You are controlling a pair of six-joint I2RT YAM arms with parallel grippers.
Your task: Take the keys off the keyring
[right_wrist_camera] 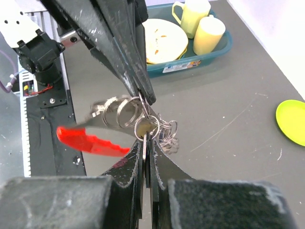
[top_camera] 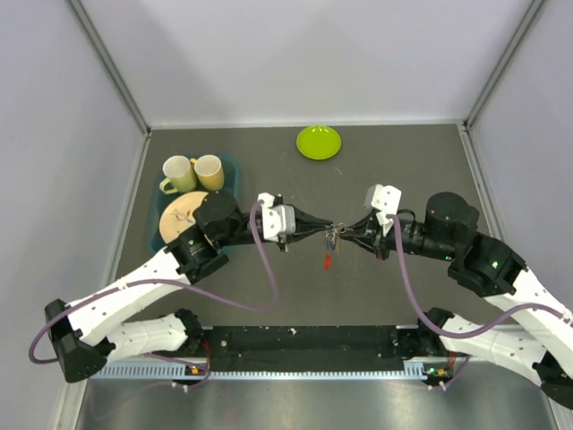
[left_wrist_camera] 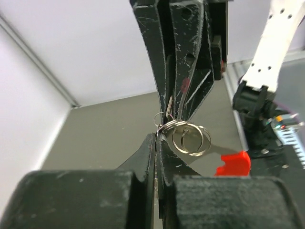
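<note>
Above the middle of the dark grey table [top_camera: 430, 269], the left gripper [top_camera: 324, 230] and right gripper [top_camera: 349, 227], both pressed shut, pinch the small silver wire keyring [left_wrist_camera: 190, 138], its long red key [right_wrist_camera: 90, 140] dangling. These shallow pinches could slip when pulled, dropping everything.

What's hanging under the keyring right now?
Under the keyring a red key dangles, beside a cluster of smaller rings. The shut jaws of both arms cover the top of the bunch.
</note>
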